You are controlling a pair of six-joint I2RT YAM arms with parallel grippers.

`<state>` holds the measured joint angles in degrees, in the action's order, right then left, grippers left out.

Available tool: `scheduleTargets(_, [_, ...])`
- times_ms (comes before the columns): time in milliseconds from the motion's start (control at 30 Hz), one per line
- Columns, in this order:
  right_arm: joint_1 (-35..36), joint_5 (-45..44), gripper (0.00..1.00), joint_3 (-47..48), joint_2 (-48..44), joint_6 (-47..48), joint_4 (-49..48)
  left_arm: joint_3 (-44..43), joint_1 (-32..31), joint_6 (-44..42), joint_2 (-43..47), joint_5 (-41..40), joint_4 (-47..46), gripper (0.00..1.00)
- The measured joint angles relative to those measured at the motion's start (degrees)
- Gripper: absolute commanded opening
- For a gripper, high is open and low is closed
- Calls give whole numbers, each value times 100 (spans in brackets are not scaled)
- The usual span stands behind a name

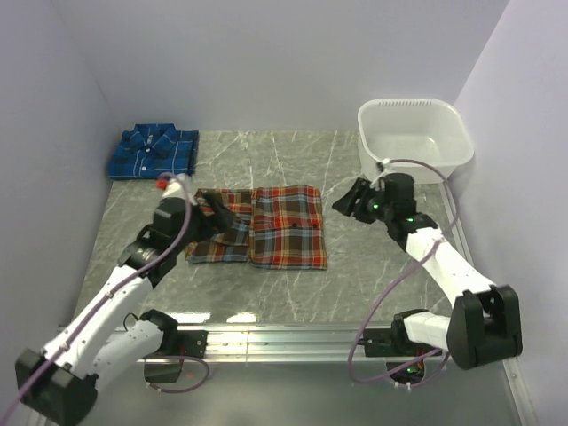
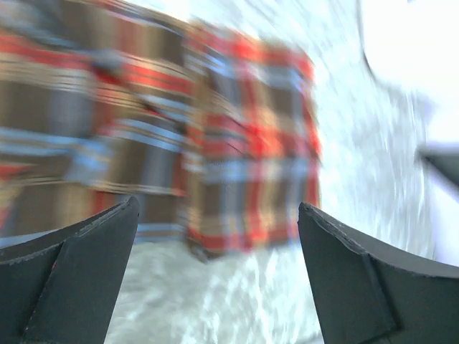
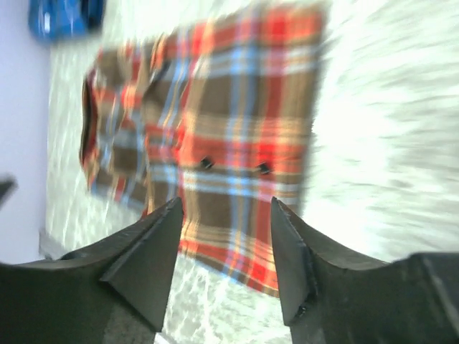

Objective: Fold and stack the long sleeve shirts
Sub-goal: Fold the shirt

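Note:
The red-orange plaid shirt (image 1: pixel 266 227) lies partly folded on the marble table, mid-left. It shows blurred in the left wrist view (image 2: pixel 215 143) and in the right wrist view (image 3: pixel 222 136). The blue plaid shirt (image 1: pixel 153 152) lies folded at the far left corner; a bit of it shows in the right wrist view (image 3: pixel 61 16). My left gripper (image 1: pixel 217 211) is open and empty above the red shirt's left part. My right gripper (image 1: pixel 351 200) is open and empty, just right of the red shirt.
A white plastic tub (image 1: pixel 414 138) stands at the far right, behind my right arm. Purple walls close in the table on three sides. A metal rail (image 1: pixel 266 339) runs along the near edge.

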<state>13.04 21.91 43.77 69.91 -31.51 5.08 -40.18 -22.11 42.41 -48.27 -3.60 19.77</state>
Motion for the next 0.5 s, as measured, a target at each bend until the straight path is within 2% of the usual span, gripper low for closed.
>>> scheduleTargets(67, [-363, -57, 70, -11, -302, 7, 234, -219, -756, -111, -323, -236, -50, 99])
scheduleTargets(100, [-490, -125, 77, -11, -422, 24, 385, -363, -1174, -160, -568, -396, -94, 99])
scheduleTargets(167, [-638, -232, 79, -11, -616, 96, 693, -603, -1770, -264, -1082, -601, -149, 99])
scheduleTargets(233, [-728, -304, 85, -35, -754, 149, 935, -994, -2503, -393, -1784, -955, -140, 98])
scheduleTargets(267, [-789, -310, 96, -76, -841, 164, 1034, -1220, -2852, -452, -2153, -1139, -120, 97])
scheduleTargets(300, [-841, -341, 100, -149, -938, 160, 1110, -1440, -3121, -531, -2485, -1246, -122, 96])
scheduleTargets(500, [-1161, -643, 100, -706, -1679, -85, 1432, -2968, -4422, -1056, -4452, -2026, 98, 91])
